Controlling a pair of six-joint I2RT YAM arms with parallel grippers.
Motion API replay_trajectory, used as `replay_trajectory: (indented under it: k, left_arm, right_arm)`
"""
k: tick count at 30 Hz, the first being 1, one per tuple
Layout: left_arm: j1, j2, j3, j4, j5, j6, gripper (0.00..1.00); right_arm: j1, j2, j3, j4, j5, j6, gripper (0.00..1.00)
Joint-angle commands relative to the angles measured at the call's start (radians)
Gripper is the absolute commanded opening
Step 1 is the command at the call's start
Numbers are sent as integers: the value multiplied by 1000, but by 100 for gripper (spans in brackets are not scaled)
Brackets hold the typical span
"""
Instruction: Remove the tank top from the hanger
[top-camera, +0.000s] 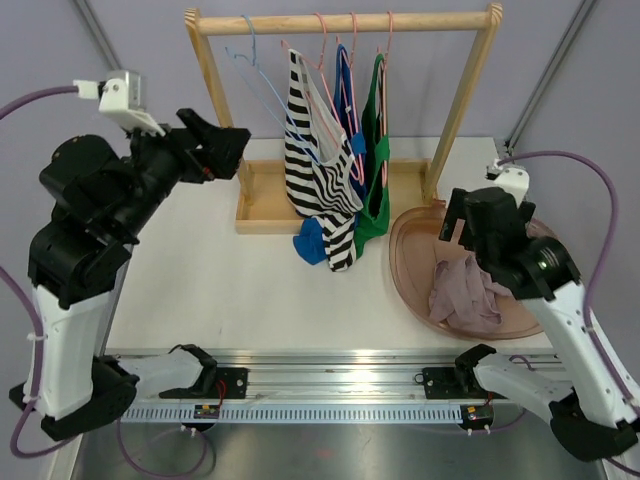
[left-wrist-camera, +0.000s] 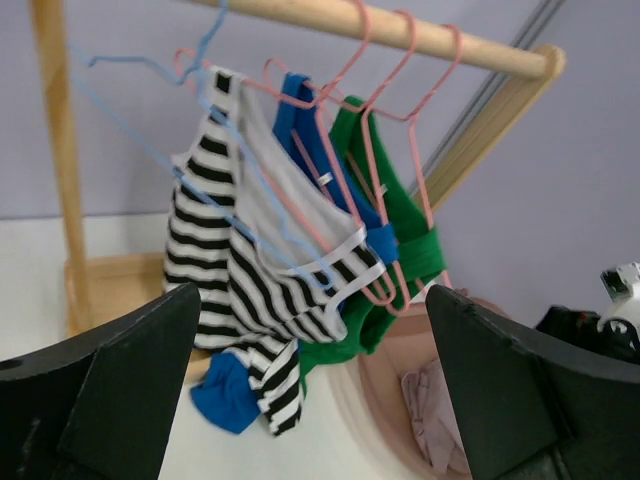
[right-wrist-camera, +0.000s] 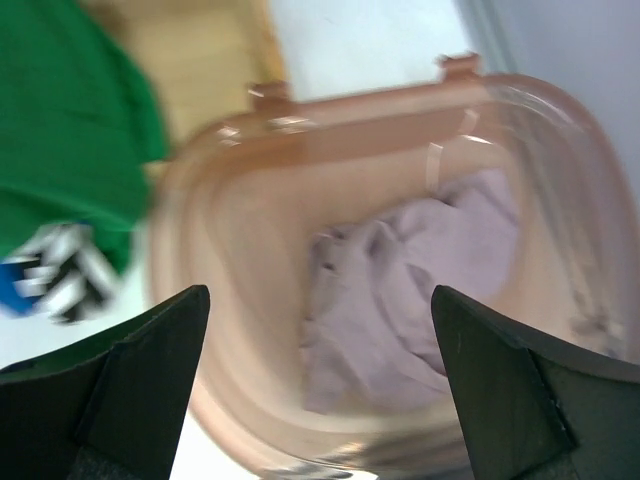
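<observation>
A striped tank top (top-camera: 320, 170) is hanging from a pink hanger (top-camera: 322, 45) on the wooden rack (top-camera: 340, 22) at the back of the table (top-camera: 200, 280), crowding against a blue top (top-camera: 310, 242) and a green top (top-camera: 375, 215) on neighbouring pink hangers. The left gripper (top-camera: 232, 140) is hovering to the left of the rack, jaws spread wide and holding nothing, facing the striped cloth. The right gripper (right-wrist-camera: 320, 300) is hanging over the pink basin (top-camera: 410, 260), likewise wide and empty, above a crumpled lilac garment (top-camera: 462, 290). The top is looking light, thin and limp, likely to stretch and drape rather than keep its shape, so a pinch on a shoulder strap by the hanger arm, or on the loose hem, is seeming the soundest hold. An apparently bare blue hanger (top-camera: 250, 60) is dangling between the left gripper and the stripes, and the hooks are sitting close together, so snagging a neighbour or dragging a hanger off the rail is looking the chief risk
</observation>
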Motion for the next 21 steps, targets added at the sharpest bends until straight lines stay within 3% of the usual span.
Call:
replay_trajectory:
  k: [1,6,11,17,21]
  left_arm:
    - [-105,106,130,20,-112,26,99]
    - [-179,307,265,84,-218,76,99]
    - [-253,424,285,245,-370,150,99]
    - [-259,622,433,247,-450,201,82]
    - [-259,702,456,241,-505,222,76]
  right_arm:
    - [-4,-139,-55,151,-220,-30,100]
    - [-3,-242,-103,191,-344,-15,99]
    - [-4,-247,-97,149,-391,-24,99]
    - [-3,-290,-120,157,-456,-20,100]
    - [-3,-297,-121,157,-485,-24,99]
